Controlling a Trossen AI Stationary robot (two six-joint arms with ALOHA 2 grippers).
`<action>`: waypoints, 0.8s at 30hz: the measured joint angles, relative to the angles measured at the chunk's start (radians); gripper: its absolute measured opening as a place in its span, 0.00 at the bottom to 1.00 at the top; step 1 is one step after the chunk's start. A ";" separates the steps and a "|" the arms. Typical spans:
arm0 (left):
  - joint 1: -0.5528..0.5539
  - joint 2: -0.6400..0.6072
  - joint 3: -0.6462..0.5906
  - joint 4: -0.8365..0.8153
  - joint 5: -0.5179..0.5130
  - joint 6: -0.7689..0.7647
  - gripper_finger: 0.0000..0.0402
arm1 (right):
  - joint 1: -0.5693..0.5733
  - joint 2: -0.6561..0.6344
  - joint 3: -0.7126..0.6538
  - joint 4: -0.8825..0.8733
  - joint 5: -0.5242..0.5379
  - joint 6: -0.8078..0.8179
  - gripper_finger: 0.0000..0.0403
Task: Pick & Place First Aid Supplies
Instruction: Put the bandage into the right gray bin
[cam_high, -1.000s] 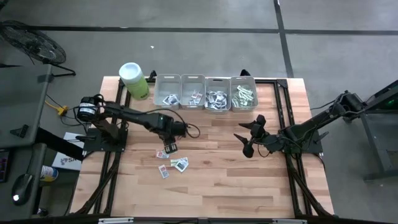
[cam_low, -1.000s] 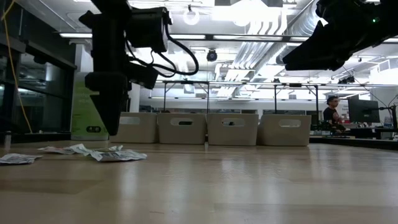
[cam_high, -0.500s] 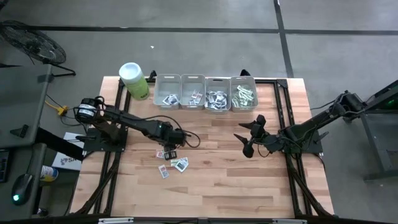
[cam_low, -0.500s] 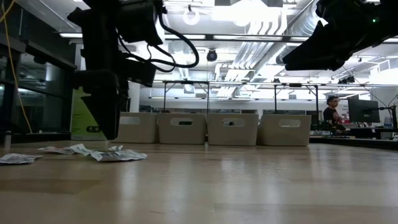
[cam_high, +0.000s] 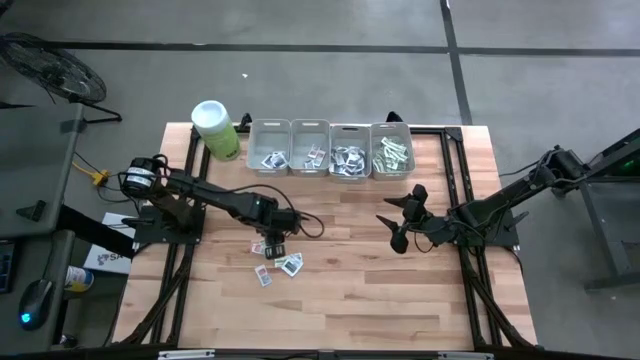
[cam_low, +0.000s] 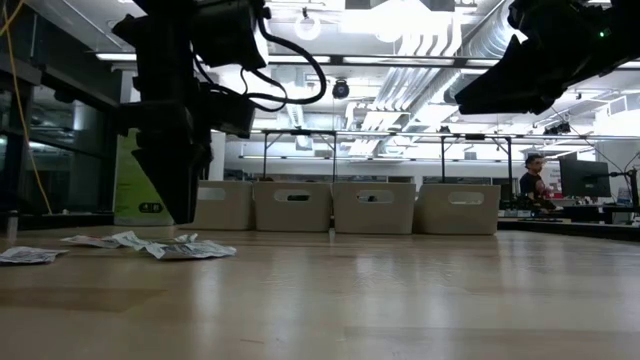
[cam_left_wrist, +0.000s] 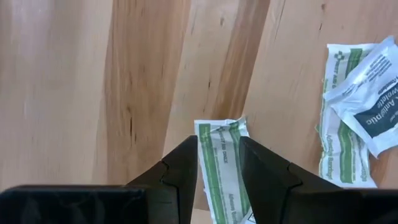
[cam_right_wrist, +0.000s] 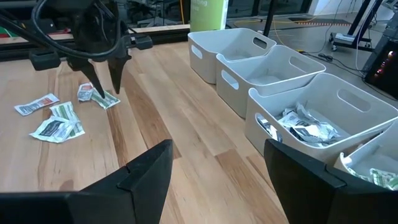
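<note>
A: Your left claw is down over the loose packets on the tabletop, fingers apart and straddling one green-and-white strip. The strip lies flat between the fingers — not pinched yet, as far as the wrist view shows.

B: So you're at the pick, not the carry?

A: That's my reading. The strip is on the wood, with another strip and a white packet lying just beside it, off to one side of the fingers.

B: And your right claw?

A: Parked partly open near the right side of the tabletop, holding nothing (it looks out past its own fingers at the grey bins). You can leave it waiting.

B: What does the next move need?

A: I'd say close the left fingers squarely on the strip's long edges, low enough to catch thin paper — it's flat and may slide or buckle instead of lifting. Then carry it to the row of bins at the back edge. The rightmost bin already holds green strips, so that looks like its home.

B: Anything to watch?

A: A few packets remain scattered by the claw, so you'll be back here. Keep clear of the green canister at the back left.
</note>
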 joint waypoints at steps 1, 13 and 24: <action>0.000 0.000 0.000 0.001 -0.002 0.000 0.29 | 0.000 0.000 0.000 -0.001 0.000 0.000 0.61; 0.000 0.017 0.000 0.004 -0.028 -0.001 0.29 | 0.000 0.000 0.000 -0.002 -0.003 0.000 0.61; 0.000 0.101 0.003 0.006 -0.002 0.002 0.29 | 0.000 0.000 0.000 -0.006 -0.004 0.000 0.61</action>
